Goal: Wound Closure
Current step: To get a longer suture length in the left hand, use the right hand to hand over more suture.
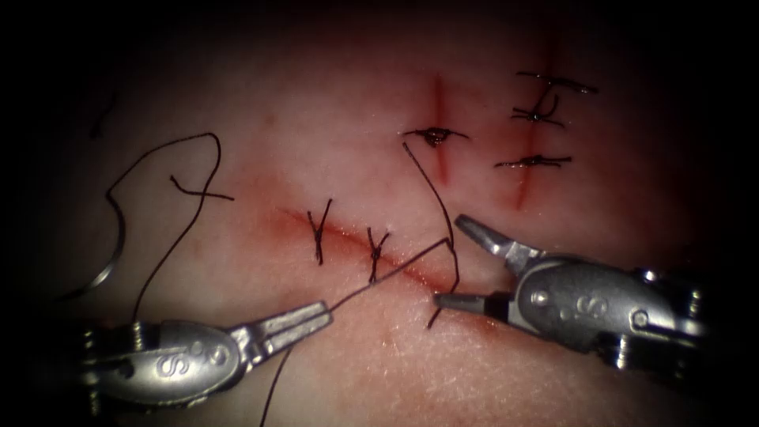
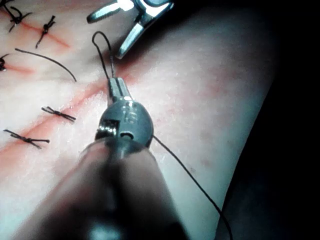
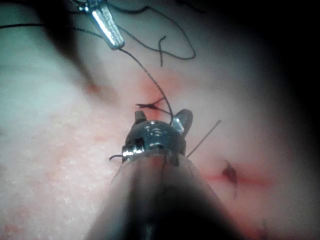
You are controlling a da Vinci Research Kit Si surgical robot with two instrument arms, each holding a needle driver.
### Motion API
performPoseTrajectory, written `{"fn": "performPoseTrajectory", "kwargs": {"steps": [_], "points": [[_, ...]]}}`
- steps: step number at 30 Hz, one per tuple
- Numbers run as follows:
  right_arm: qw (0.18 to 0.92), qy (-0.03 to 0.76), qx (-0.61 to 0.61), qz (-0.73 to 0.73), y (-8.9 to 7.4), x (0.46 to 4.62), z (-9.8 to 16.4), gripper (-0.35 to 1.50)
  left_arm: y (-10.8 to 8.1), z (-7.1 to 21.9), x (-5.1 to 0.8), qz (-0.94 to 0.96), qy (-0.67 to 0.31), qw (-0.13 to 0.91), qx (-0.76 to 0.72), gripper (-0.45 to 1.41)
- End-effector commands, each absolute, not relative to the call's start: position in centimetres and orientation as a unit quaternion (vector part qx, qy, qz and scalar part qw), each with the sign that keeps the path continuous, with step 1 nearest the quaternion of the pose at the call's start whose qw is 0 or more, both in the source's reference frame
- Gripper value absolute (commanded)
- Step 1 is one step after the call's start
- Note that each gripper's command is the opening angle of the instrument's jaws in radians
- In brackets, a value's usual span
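My left tool (image 1: pixel 320 316) comes in from the lower left, its jaws shut on the dark thread (image 1: pixel 395 273) just left of the oblique cut (image 1: pixel 419 277). From there the thread rises to the cut and loops between the spread jaws of my right tool (image 1: pixel 451 262), which stands open over the cut's right end and holds nothing. The curved needle (image 1: pixel 107 269) lies loose on the tissue (image 1: pixel 332 119) far left, held by neither tool. The left wrist view shows the left tool (image 2: pixel 116 84) shut on thread (image 2: pixel 102 50), with the right tool (image 2: pixel 120 25) open beyond. The right tool (image 3: pixel 161 118) straddles the thread (image 3: pixel 155 85).
Two tied stitches (image 1: pixel 319 233) (image 1: pixel 376 255) cross the oblique cut. A short vertical cut (image 1: pixel 437 130) carries one stitch, and another cut (image 1: pixel 538 119) at the upper right carries three. Slack thread (image 1: pixel 182 182) loops over the left tissue. Red fluid tints the cut edges.
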State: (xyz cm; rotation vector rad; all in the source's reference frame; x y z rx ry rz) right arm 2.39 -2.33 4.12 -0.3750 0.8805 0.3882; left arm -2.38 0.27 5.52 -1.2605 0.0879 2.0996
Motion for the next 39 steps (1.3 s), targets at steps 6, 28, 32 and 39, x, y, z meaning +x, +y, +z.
{"fn": "performPoseTrajectory", "kwargs": {"steps": [6, 28, 32, 39], "points": [[0.859, 0.427, -0.243, 0.148, -2.28, 2.52, 4.16, 1.46, 0.25, 5.63, -2.44, 0.806, 0.033, 0.339, -0.484, -0.45], [0.888, 0.36, -0.248, 0.145, -2.3, 2.51, 4.31, -0.35, 0.26, 5.68, -2.63, 0.802, 0.072, 0.373, -0.461, 0.98], [0.891, 0.347, -0.251, 0.149, -2.2, 2.43, 4.53, -0.35, 0.03, 5.73, -2.69, 0.813, 0.064, 0.376, -0.441, 1.13], [0.895, 0.337, -0.262, 0.132, -2.21, 2.44, 4.57, -0.35, -0.24, 5.73, -2.75, 0.819, 0.004, 0.403, -0.41, 1.04]]}}
